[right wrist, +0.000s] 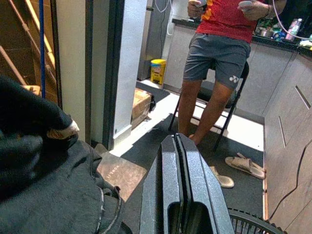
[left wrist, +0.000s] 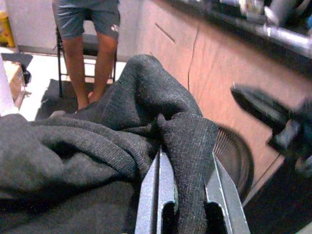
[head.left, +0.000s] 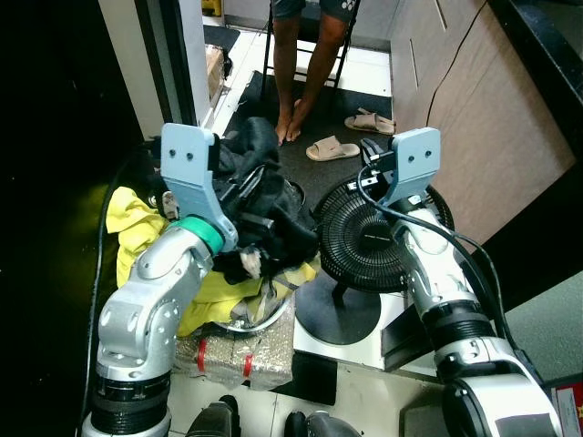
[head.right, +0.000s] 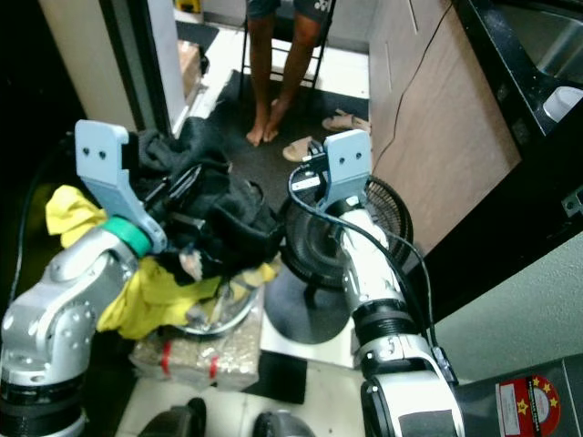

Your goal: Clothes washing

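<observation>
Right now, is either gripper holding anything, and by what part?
The left gripper holds the dark grey knit garment, its fingers pinching a bunched fold of the cloth. The right gripper holds nothing; its fingers are shut above the fan.

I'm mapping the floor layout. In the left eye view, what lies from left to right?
Yellow garment → dark clothes held by the left gripper → black fan → wooden cabinet.
</observation>
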